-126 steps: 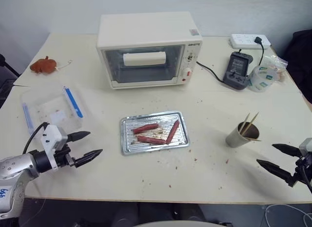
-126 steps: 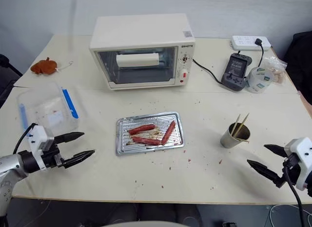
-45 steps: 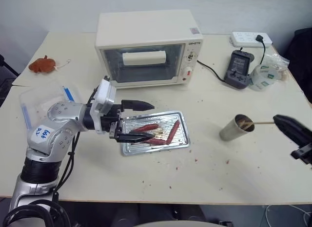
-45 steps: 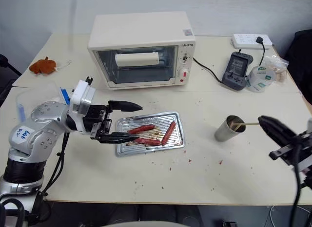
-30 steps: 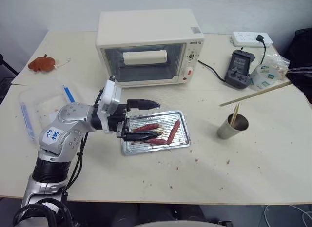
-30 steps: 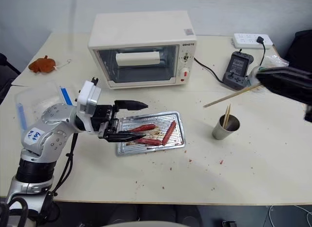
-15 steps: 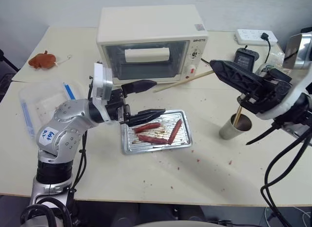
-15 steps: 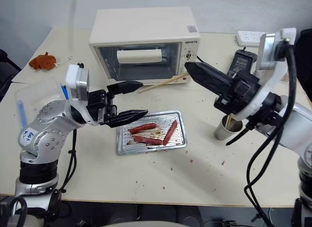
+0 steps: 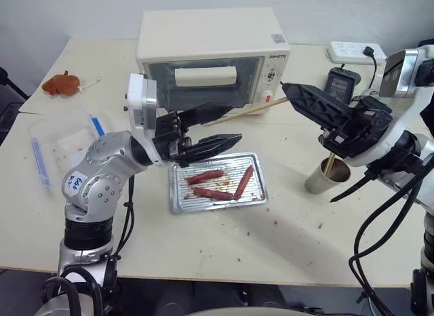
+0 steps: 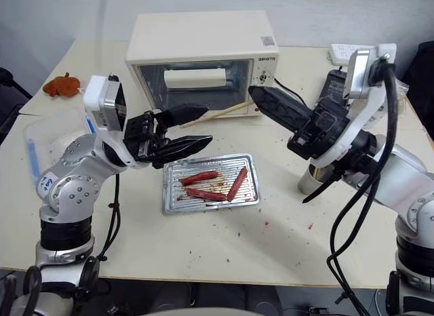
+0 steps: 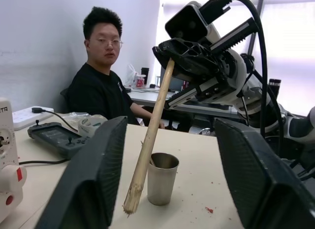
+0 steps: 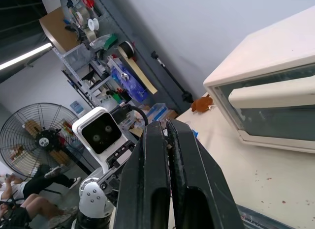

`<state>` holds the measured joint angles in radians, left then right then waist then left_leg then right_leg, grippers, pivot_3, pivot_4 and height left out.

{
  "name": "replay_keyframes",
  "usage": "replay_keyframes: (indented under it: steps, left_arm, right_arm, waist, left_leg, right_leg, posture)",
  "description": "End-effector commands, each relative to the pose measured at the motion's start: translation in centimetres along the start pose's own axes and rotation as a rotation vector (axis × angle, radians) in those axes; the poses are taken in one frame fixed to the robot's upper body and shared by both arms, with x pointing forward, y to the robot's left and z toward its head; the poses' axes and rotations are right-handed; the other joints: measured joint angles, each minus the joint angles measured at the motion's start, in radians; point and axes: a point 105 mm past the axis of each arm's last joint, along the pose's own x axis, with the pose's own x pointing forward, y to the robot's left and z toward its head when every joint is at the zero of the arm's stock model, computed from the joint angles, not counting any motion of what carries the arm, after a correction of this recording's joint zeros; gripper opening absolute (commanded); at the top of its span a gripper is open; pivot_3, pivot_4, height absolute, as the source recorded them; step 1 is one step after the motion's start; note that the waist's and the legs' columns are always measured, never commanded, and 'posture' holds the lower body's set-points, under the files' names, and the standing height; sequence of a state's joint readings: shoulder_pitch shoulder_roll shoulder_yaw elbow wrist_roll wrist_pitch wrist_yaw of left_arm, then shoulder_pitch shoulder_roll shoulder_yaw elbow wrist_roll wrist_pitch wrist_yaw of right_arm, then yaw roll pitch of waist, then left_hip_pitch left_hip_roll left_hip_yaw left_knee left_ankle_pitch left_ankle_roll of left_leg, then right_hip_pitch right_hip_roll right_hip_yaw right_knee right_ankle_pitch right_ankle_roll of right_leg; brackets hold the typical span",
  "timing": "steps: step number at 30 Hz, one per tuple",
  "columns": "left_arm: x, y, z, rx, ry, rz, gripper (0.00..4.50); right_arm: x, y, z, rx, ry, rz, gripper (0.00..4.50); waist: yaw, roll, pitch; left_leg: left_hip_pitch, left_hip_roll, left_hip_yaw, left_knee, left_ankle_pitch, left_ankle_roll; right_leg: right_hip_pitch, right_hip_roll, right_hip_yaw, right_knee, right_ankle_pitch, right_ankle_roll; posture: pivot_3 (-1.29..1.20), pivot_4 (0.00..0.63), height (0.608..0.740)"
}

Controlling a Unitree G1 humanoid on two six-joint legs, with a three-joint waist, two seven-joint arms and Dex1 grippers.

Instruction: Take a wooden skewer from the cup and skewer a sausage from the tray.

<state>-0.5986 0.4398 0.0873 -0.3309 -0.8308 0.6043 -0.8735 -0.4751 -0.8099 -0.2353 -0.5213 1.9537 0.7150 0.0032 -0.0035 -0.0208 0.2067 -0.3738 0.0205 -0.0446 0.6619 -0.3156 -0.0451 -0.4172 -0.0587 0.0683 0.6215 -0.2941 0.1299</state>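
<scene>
Cream tabletop scene: the thin pale wooden skewer is hovering above the silver ridged metal tray, pinched in the right gripper. Its free end is sitting between the left gripper's spread fingers. Reddish-brown sausages are lying unpierced; skewering remains. The silver metal cup is standing right of the tray.

Silver arms, black fingers, black cables

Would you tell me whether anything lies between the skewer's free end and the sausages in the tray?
Yes: the left gripper sits there, its open fingers either side of the wooden skewer tip, above the tray edge. The right gripper holds the other end.
</scene>
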Motion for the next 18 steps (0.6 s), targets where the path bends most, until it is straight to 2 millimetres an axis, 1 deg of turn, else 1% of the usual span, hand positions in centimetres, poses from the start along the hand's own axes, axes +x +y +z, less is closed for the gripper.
replay_keyframes:
  steps: [1, 7, 12, 18]
  left_arm:
    - [0.43, -0.1, 0.65, 0.023, 0.0, -0.04, 1.78]
    - [0.87, 0.11, 0.7, 0.024, -0.008, -0.054, 1.78]
    - [1.07, 0.14, 0.47, 0.027, -0.007, -0.058, 1.78]
    - [1.09, 0.45, 0.71, 0.032, -0.028, -0.043, 1.78]
  right_arm:
    - [-0.09, 1.33, 0.06, -0.016, 0.0, 0.065, 0.0]
    - [-0.43, 1.47, -0.15, -0.015, 0.005, 0.078, 0.0]
    - [-0.53, 1.49, 0.28, -0.015, -0.015, 0.088, 0.0]
    - [-0.53, 1.43, 0.49, -0.011, -0.028, 0.091, 0.0]
  waist:
    - [0.001, 0.0, 0.0]
    - [0.0, 0.0, 0.0]
    - [0.0, 0.0, 0.0]
    - [0.0, 0.0, 0.0]
  left_leg:
    - [0.0, 0.0, 0.0, 0.0, 0.0, 0.0]
    - [0.0, 0.0, 0.0, 0.001, 0.0, 0.0]
    - [0.0, 0.0, 0.0, 0.0, 0.0, 0.0]
    - [0.0, 0.0, 0.0, 0.0, 0.0, 0.0]
  right_leg:
    - [0.0, 0.0, 0.0, 0.0, 0.0, 0.0]
    - [0.001, 0.0, 0.0, 0.0, 0.0, 0.0]
    - [0.001, 0.0, 0.0, 0.0, 0.0, 0.0]
    - [0.001, 0.0, 0.0, 0.0, 0.0, 0.0]
  posture:
    - [0.0, 0.15, 0.74]
    - [0.0, 0.15, 0.74]
    - [0.0, 0.15, 0.74]
    - [0.0, 0.15, 0.74]
